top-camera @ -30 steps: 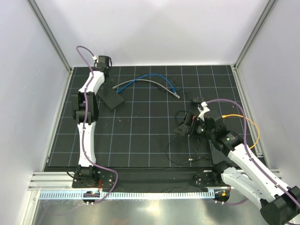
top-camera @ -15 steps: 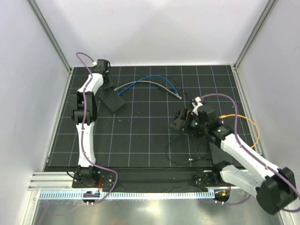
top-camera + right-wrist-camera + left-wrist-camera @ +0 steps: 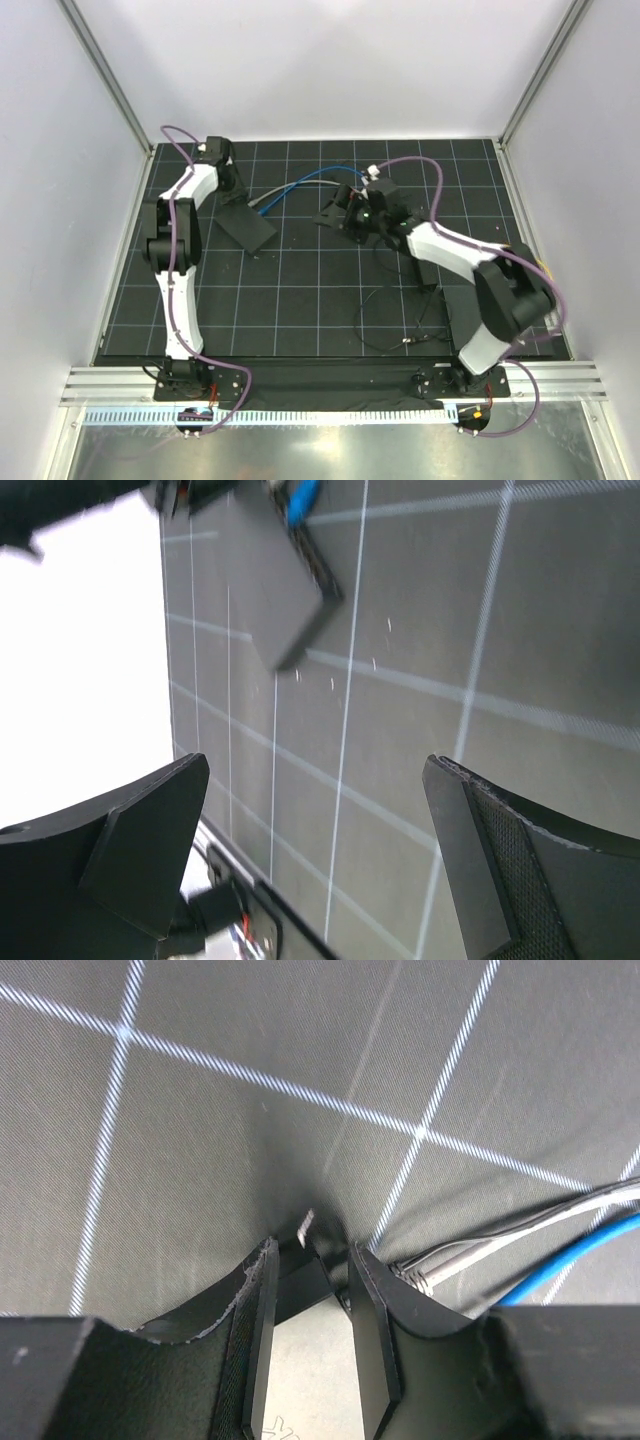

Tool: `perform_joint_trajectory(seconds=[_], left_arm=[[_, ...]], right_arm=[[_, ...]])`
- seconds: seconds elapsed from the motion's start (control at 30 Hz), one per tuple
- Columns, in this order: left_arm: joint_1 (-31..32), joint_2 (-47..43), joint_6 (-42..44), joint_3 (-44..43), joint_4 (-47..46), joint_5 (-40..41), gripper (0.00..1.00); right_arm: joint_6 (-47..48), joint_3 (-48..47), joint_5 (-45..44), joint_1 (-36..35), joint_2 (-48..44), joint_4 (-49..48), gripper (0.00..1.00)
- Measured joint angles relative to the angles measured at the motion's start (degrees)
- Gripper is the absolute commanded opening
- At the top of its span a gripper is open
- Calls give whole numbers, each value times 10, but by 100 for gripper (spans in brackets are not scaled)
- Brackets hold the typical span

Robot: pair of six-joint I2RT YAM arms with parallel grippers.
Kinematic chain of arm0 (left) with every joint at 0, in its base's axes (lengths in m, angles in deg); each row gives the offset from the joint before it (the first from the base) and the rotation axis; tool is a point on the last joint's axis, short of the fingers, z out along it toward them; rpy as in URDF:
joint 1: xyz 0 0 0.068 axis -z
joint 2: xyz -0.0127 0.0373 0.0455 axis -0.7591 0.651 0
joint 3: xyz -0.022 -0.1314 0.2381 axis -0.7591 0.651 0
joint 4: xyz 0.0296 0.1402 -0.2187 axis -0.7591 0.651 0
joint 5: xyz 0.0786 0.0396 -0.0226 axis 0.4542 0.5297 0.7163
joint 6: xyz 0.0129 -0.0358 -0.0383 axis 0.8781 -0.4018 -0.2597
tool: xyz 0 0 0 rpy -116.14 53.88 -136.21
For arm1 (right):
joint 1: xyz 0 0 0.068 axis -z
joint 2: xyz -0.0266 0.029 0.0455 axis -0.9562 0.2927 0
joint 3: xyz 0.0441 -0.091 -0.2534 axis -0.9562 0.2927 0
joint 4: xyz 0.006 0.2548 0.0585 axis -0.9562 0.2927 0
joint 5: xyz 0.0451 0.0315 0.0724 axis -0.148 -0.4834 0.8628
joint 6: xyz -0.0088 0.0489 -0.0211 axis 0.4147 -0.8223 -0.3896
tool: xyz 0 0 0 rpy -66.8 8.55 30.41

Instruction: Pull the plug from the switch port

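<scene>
The switch (image 3: 246, 223) is a flat black box at the far left of the mat. A blue cable (image 3: 312, 172) and a grey cable (image 3: 300, 186) run from its far end toward the middle. My left gripper (image 3: 231, 190) is partly open at the switch's far edge. In the left wrist view the gripper's parted fingers are over the black body (image 3: 300, 1282), with the grey plug (image 3: 430, 1272) and blue cable (image 3: 570, 1260) just right of it. My right gripper (image 3: 335, 211) is wide open and empty, right of the switch. The right wrist view (image 3: 320, 780) shows the switch (image 3: 285, 600) and blue plug (image 3: 300, 494) ahead.
A thin black wire (image 3: 395, 325) loops over the near right of the mat. An orange cable (image 3: 547, 268) shows behind the right arm. White walls and metal posts (image 3: 110, 85) enclose the mat on three sides.
My right arm has swung from the near right to the far middle, and its open gripper now faces the switch. The left gripper stays at the switch, shifted slightly.
</scene>
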Motion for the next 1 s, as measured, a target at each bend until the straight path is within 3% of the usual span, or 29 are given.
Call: perform_joint_trajectory(seconds=[0.23,0.4,0.5,0.6,0.67,0.7,0.77,0.87,1.0], left_arm=[[7,-29,-19,46,-7,-30,42],[10,-56,-28,80,-9,-30,54],[12,-89,-34,102,4,-3,54],[12,-143,-41,119,12,25,51],[12,-188,-53,136,11,25,48],[13,-205,-62,144,9,20,47],[14,-243,-80,170,-4,-2,41],[19,-276,-115,225,-33,-51,29],[29,-279,-148,301,-63,-90,29]], right_arm=[[-31,-107,-2,-4,166,-41,100],[-48,-168,-20,-7,224,-35,100],[-63,-202,-37,-15,240,-25,99],[-75,-229,-40,-24,256,-29,94],[-83,-235,-38,-27,265,-43,83],[-86,-235,-35,-29,271,-56,73],[-97,-236,-27,-30,287,-85,68],[-107,-249,-2,-31,329,-131,66],[-123,-293,45,-30,404,-182,66]])
